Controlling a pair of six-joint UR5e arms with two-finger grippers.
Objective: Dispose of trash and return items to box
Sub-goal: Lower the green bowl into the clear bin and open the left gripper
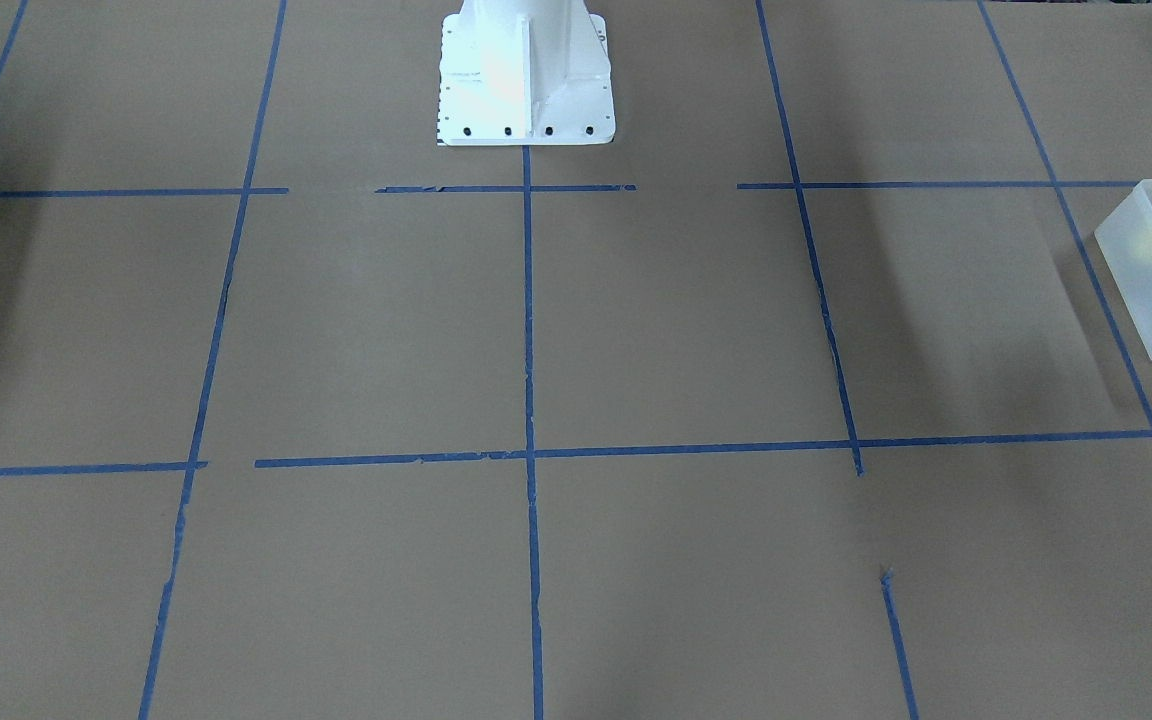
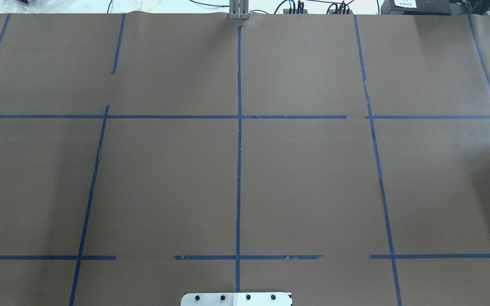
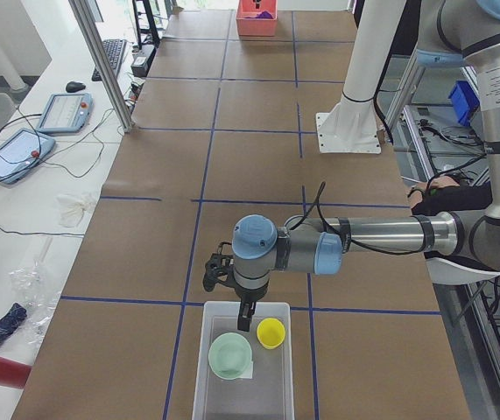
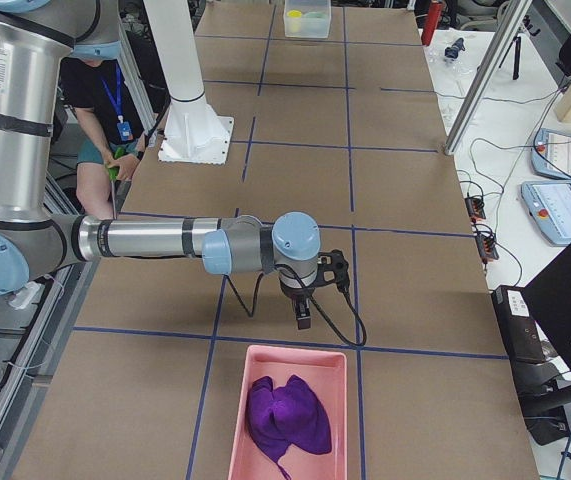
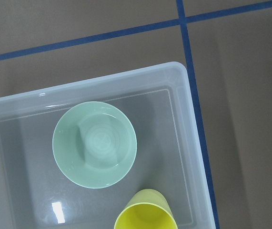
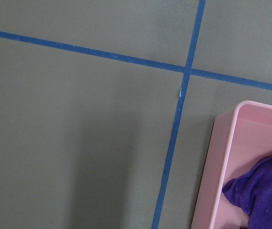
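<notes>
1. Exterior left view: the left gripper point(image 3: 245, 320) hangs over the 12 o'clock end of the box point(image 3: 271, 389). Jaw state cannot be determined.
2. The bowl point(image 3: 230, 356) and the cup point(image 3: 271, 332) both lie inside the box, the cup near the bowl at its 2 o'clock.
3. Exterior right view: the right gripper point(image 4: 303, 318) hangs just past the 12 o'clock edge of a pink tray point(image 4: 265, 368) holding a purple cloth point(image 4: 285, 415). Jaw state cannot be determined.
</notes>
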